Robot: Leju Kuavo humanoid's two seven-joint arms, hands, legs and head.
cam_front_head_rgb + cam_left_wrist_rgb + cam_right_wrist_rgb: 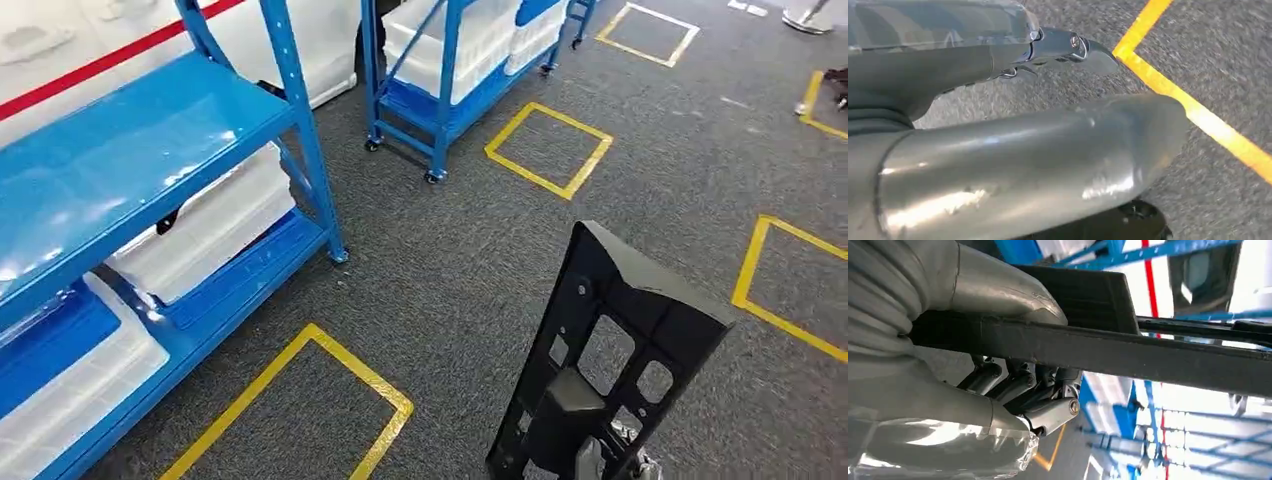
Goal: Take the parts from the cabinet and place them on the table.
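Right hand point(1013, 390): thumb lies over one face of the black part point(610, 350) and the fingers point(1020, 385) curl under its flat bar, so the part is firmly grasped. In the head view it stands tilted above the grey carpet point(450, 250) (yellow tape squares marked on it), well apart from the blue cabinet point(130, 200) holding white trays point(215, 225). Left hand point(998, 130): fingers point(1063, 47) extended over the carpet, nothing in them

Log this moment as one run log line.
right hand: grips black part | left hand: holds nothing, over carpet | blue cabinet: beside robot
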